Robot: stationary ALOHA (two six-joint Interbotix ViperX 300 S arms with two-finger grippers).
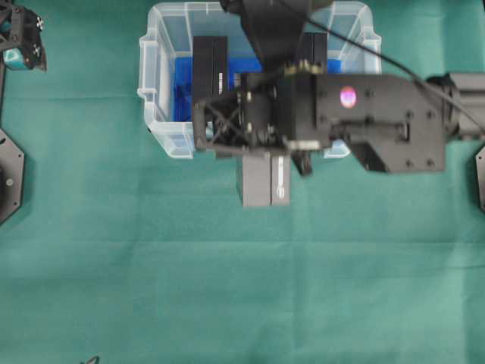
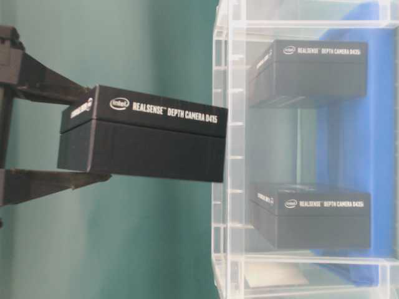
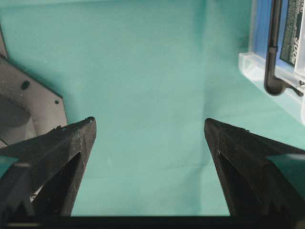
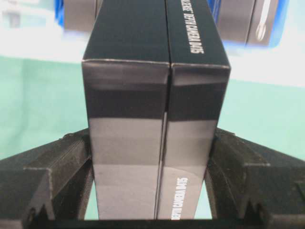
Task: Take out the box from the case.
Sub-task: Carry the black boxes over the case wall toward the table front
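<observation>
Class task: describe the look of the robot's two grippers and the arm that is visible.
Both grippers are matte black with wedge-shaped fingers. The left gripper shows teal tape patches. The right arm is blocky black, with bolt holes, a pink-lit spot and a black cable.

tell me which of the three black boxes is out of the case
The black box clamped in the right tool, held over the green cloth; the other two sit inside the case.
</observation>
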